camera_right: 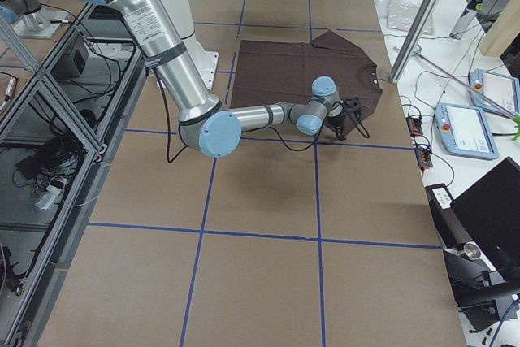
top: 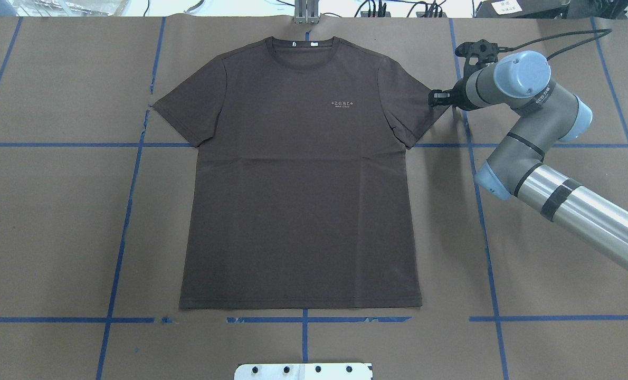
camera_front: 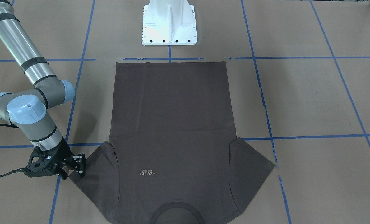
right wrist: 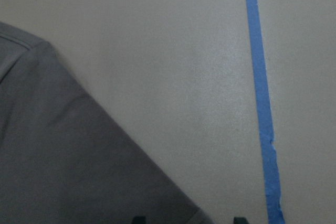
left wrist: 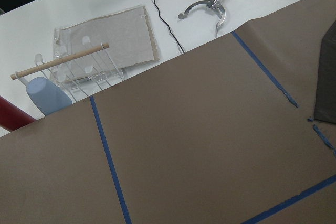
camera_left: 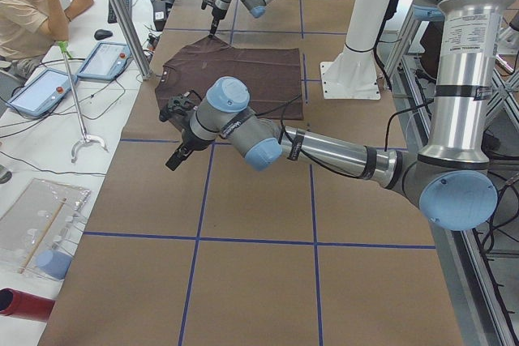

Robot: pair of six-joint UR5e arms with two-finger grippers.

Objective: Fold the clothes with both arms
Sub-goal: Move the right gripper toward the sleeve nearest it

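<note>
The dark brown-grey T-shirt (top: 298, 200) lies flat and spread out on the brown paper table, collar (top: 306, 53) away from the robot's base. My right gripper (top: 434, 97) hangs at the tip of the shirt's right sleeve (camera_front: 94, 168). In the right wrist view its fingertips (right wrist: 137, 219) stand apart with the sleeve's hem (right wrist: 63, 171) under them, so it is open and holds nothing. My left gripper (camera_left: 177, 158) shows only in the exterior left view, off the shirt's left side over bare paper; I cannot tell whether it is open or closed.
Blue tape lines (top: 129, 211) grid the paper. The white base pedestal (camera_front: 169, 25) stands at the shirt's hem side. Beyond the table's far edge sit a person (camera_left: 28, 6), tablets (camera_left: 105, 61), cables and a clear rack (left wrist: 89, 51).
</note>
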